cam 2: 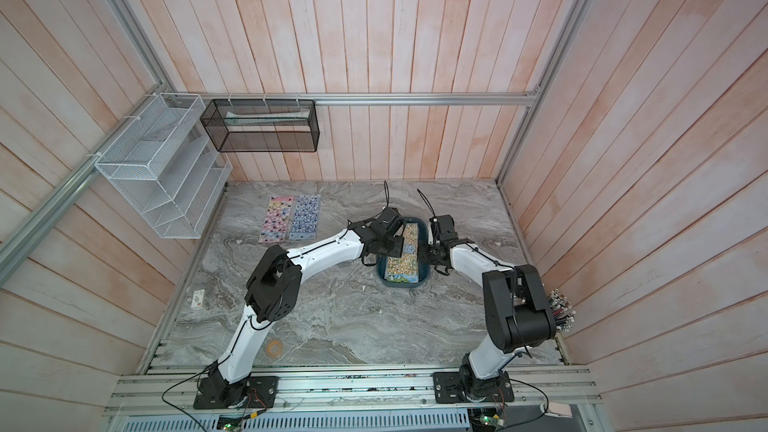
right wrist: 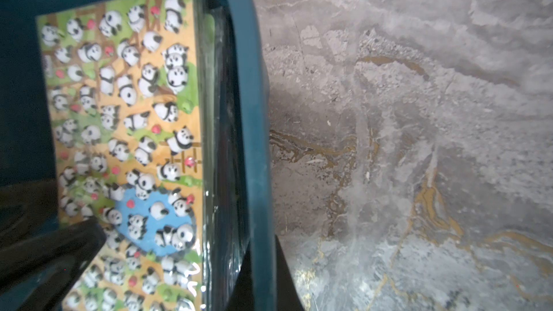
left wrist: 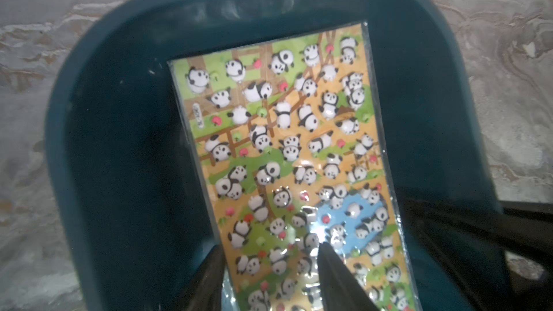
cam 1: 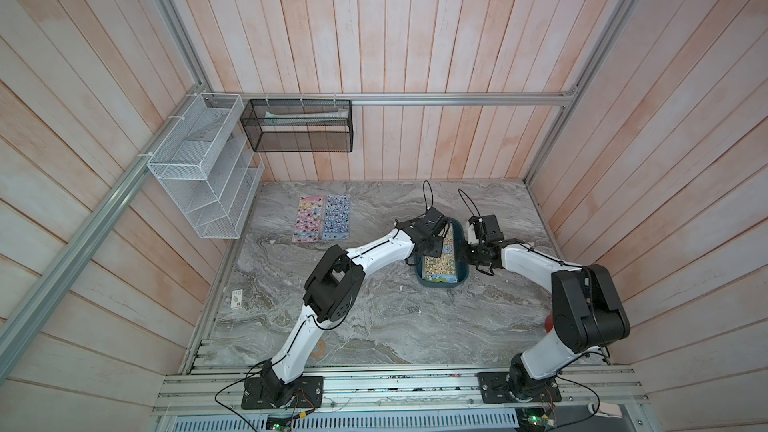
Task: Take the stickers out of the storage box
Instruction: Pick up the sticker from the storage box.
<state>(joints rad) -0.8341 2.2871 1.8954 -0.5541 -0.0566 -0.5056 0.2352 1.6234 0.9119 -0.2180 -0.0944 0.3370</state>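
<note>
Resting on the marble tabletop (cam 1: pixel 374 317): the storage box (cam 1: pixel 442 284), stickers (cam 1: pixel 440 270) stacked inside. Clenching the right gripper (right wrist: pixel 261 246) on the box's side wall, likely bracing against sliding. Straddling an edge of the top panda sheet (left wrist: pixel 299 145) with the left gripper (left wrist: pixel 270 246), jaws parted, grasping nothing.

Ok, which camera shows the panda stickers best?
The left wrist view: the panda sticker sheet fills it, sharp enough to count pandas, lying in the teal storage box. The right wrist view shows it blurrier and cut off. In both top views the sheet is tiny, partly under the left arm.
</note>
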